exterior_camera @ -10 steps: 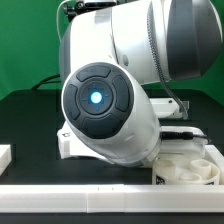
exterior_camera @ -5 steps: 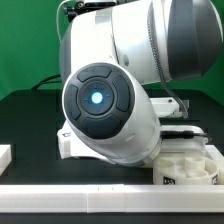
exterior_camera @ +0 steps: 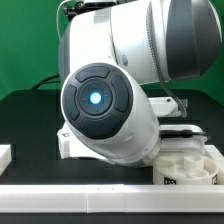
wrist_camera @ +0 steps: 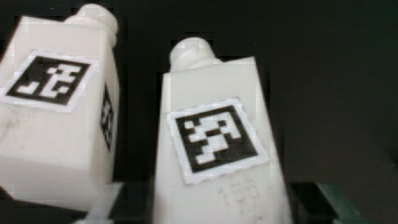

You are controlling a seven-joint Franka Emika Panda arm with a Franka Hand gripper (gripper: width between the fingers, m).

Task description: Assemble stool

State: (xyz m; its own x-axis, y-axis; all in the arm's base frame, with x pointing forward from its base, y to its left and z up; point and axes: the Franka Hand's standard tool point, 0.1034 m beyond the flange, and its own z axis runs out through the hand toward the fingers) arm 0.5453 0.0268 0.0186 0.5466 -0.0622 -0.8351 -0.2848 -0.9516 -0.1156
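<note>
In the wrist view two white stool legs lie side by side on the black table, tags up. One leg (wrist_camera: 222,130) runs between my gripper (wrist_camera: 221,208). The other leg (wrist_camera: 63,105) lies just beside it. A finger (wrist_camera: 349,206) shows as a greenish edge, and the gripper is closed on the first leg. In the exterior view my arm (exterior_camera: 105,105) fills the middle and hides the gripper and both legs. The round white seat (exterior_camera: 190,165) lies at the exterior view's lower right. The third leg is out of view.
A plain white block (exterior_camera: 4,155) lies at the exterior view's left edge. A long white bar (exterior_camera: 100,192) runs along the front. Black cables (exterior_camera: 185,130) hang behind the seat.
The gripper has closed on one leg. The arm holds nearly still over the legs.
</note>
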